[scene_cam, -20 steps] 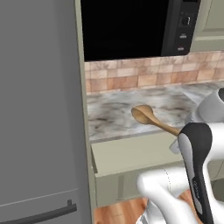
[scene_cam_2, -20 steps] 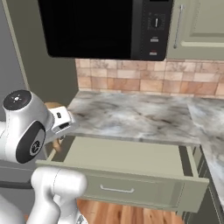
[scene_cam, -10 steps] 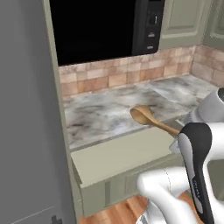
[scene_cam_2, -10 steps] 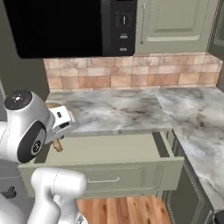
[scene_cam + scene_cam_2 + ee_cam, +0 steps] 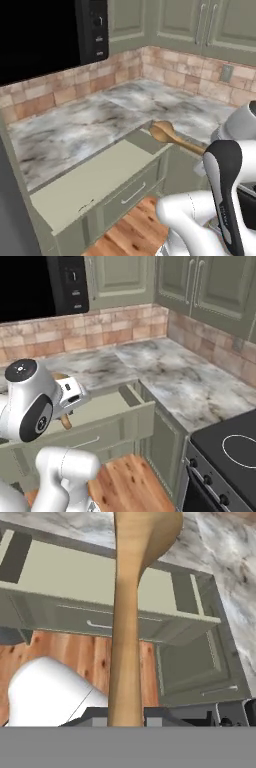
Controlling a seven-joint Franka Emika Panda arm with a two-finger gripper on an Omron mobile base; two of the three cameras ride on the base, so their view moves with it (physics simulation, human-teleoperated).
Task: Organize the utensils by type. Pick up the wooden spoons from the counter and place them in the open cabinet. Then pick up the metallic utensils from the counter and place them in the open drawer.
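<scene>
**Wooden spoon held above open drawer**

While the jaws pinch its handle, the wooden spoon (image 5: 129, 612) hangs above the open drawer (image 5: 95, 182), bowl toward twelve o'clock in the hand view, with the marbled tabletop (image 5: 75, 130) beyond.

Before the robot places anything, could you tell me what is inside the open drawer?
The drawer shows a bare pale floor. The arm covers its left end in the right base view.

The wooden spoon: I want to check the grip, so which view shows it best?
The hand view: the wooden spoon runs from bowl down to the end effector. The left base view shows its bowl and some handle; the right base view, just the handle's end.
</scene>
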